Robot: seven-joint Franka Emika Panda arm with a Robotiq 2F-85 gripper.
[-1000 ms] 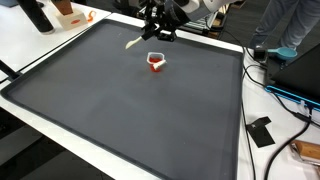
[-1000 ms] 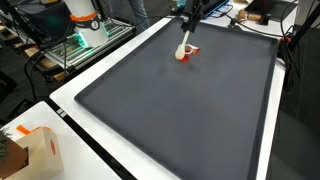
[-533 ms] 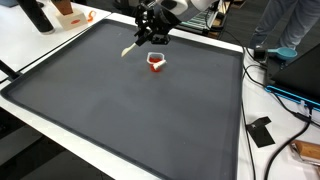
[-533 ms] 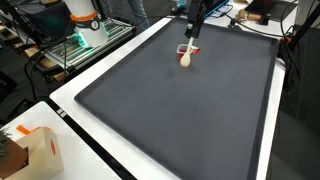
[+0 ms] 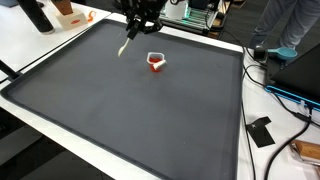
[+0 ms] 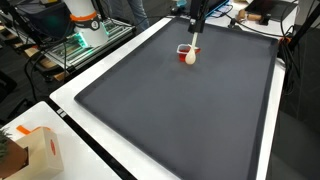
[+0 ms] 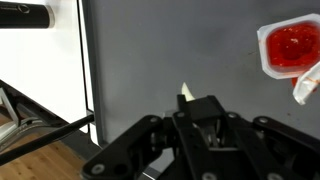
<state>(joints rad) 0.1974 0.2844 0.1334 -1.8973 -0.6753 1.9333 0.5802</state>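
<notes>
My gripper [image 5: 140, 24] [image 6: 195, 28] hangs above the far part of the black mat [image 5: 120, 110], shut on a pale wooden spoon [image 5: 125, 46] [image 6: 191, 57] that points down from the fingers. In the wrist view only the spoon's tip [image 7: 185, 93] shows beyond the closed gripper [image 7: 200, 112]. A small white cup of red sauce [image 5: 155, 62] [image 6: 184, 48] [image 7: 290, 46] stands on the mat beside the spoon, apart from it. Its peeled lid [image 7: 306, 88] hangs off one side.
The mat lies on a white table [image 6: 100, 165]. At the table's edges are a cardboard box [image 6: 38, 150], a black bottle [image 5: 36, 14] and an orange-and-white object [image 5: 68, 14]. Cables [image 5: 285, 95], a black device [image 5: 260, 131] and a person [image 5: 290, 25] are beyond one side.
The gripper has carried the spoon a little sideways and up, still beside the cup. The cup has not moved.
</notes>
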